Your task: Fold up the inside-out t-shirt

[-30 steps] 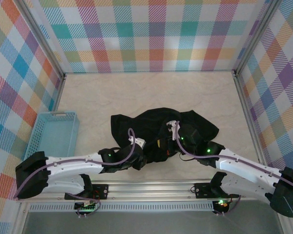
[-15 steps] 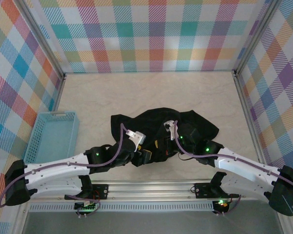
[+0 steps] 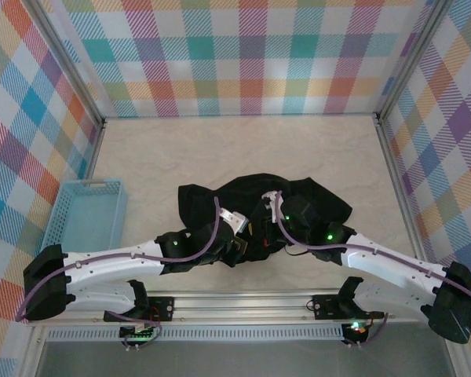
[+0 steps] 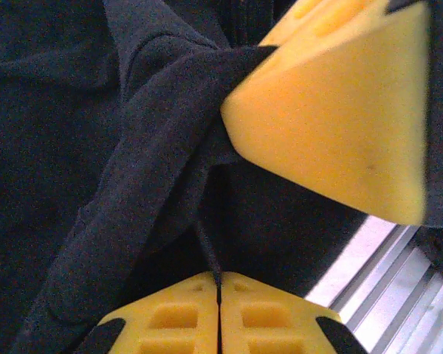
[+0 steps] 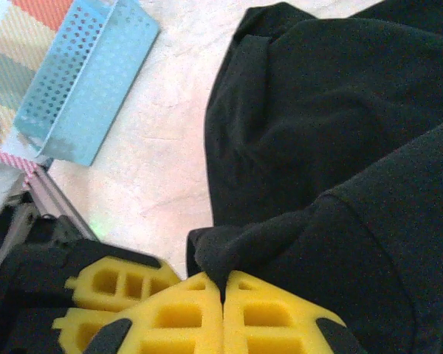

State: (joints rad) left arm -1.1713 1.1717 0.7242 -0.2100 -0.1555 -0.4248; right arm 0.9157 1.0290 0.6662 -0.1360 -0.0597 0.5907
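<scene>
A light blue basket [image 3: 94, 185] with perforated walls lies on the pale, marbled table [image 3: 243, 149], well to the left of the left gripper [image 3: 247, 239] and beside the left wall [image 3: 23, 118]. From the right gripper [image 5: 223, 279] it sits far off, up and to the left, set at a slant. Bare tabletop stretches beyond the shirt to the back wall [image 3: 251, 55]. The walls on three sides are plaid in pastel colours, with silver posts [image 3: 63, 59] at the back corners. A silver rail [image 3: 243, 301] runs along the table's near edge, on the near side of the grippers; the left wrist view has it low and right of the fingers.
</scene>
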